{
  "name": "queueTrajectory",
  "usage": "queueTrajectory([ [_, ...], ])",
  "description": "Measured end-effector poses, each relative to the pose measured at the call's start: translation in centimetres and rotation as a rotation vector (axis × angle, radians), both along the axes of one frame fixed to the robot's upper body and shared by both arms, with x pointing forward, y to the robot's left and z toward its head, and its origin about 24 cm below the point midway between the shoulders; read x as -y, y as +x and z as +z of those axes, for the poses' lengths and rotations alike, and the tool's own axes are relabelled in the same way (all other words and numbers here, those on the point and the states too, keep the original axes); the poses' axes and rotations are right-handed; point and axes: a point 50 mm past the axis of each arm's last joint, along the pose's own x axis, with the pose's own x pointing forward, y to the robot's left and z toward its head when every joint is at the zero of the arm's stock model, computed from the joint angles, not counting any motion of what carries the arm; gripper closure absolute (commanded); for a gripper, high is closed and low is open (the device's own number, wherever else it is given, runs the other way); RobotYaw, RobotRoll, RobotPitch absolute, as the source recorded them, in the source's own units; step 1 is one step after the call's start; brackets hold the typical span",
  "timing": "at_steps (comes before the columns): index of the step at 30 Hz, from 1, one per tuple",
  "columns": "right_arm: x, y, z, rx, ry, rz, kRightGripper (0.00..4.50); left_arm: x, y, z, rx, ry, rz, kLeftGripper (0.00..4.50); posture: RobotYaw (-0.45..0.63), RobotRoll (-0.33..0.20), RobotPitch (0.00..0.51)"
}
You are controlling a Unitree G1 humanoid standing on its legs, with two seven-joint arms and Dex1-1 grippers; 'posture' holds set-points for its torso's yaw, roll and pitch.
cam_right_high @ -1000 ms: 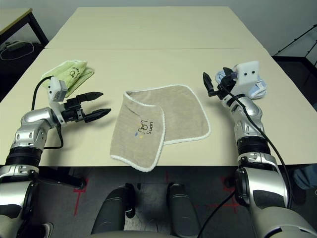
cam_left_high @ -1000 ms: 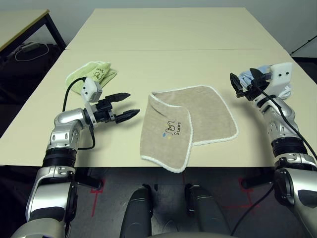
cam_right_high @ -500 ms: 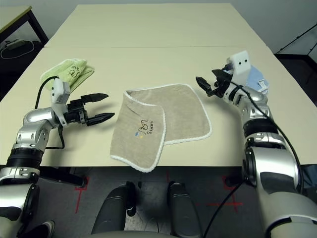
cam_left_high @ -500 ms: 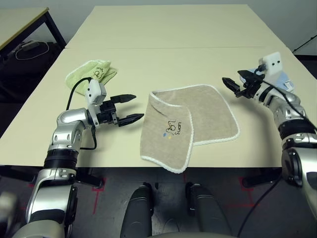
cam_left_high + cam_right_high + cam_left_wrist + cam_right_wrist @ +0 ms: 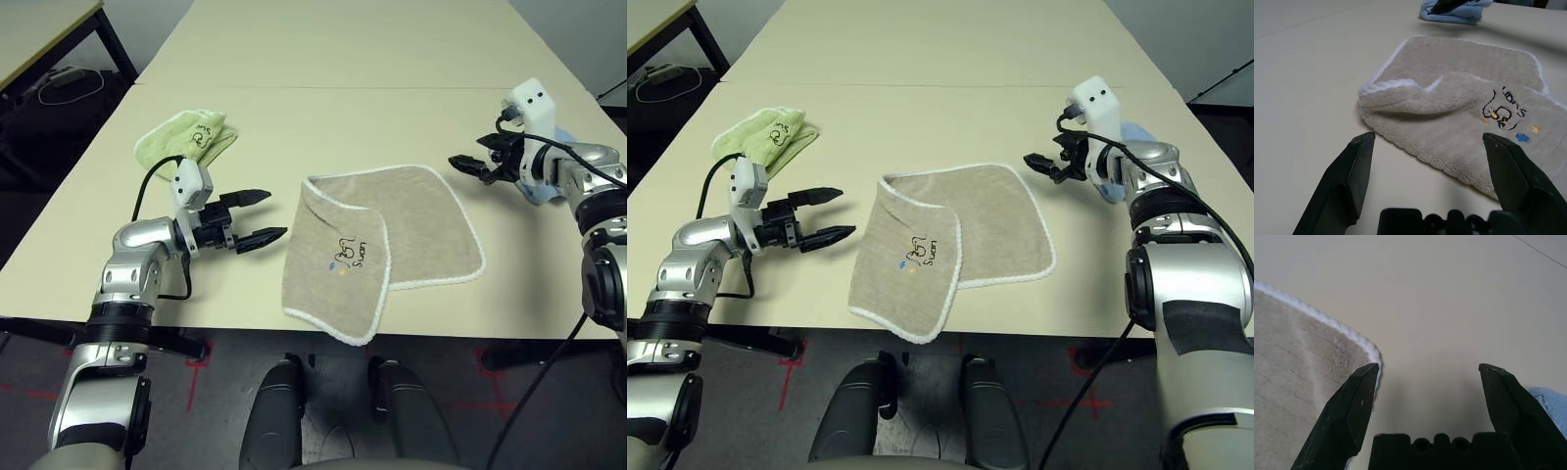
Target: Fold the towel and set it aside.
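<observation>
Pale tabletop (image 5: 323,117) fills my view from the near edge back to a seam with a second table. Nearest me, the tan towel (image 5: 411,230) lies at the table's front middle, its left side already flapped over so the logo faces up; one corner reaches the near edge. Just left of it, my left gripper (image 5: 253,220) hovers with its fingers spread wide, holding nothing, pointing at the folded flap and barely shifted over the last second. Farther back on the right, my right gripper (image 5: 468,164), fingers also spread and empty, has swung away from the blue towel (image 5: 1454,11) behind it and now points at the tan towel's far right corner, close to the white edging. I judge both arms are lining up for the next fold. A green towel (image 5: 186,140) sits well apart, far left.
</observation>
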Motion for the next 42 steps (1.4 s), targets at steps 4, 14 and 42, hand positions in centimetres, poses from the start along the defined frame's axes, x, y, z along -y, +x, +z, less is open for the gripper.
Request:
queueTrajectory([
  [4,-0.3,0.1,-0.3,-0.004,-0.013,0.001,0.0,0.1,-0.4,-0.3,-0.007,0.0,0.004,0.03,0.14,0.0,0.216],
  [14,-1.1,0.3,-0.7,-0.013,-0.056,0.02,0.0,0.2,-0.4,-0.3,-0.018,-0.011,0.015,0.03,0.14,0.0,0.238],
  [42,-2.3,0.8,0.8,-0.016,-0.09,0.088,0.0,1.3,-0.6,0.6,-0.027,-0.016,-0.027,0.03,0.14,0.0,0.318],
])
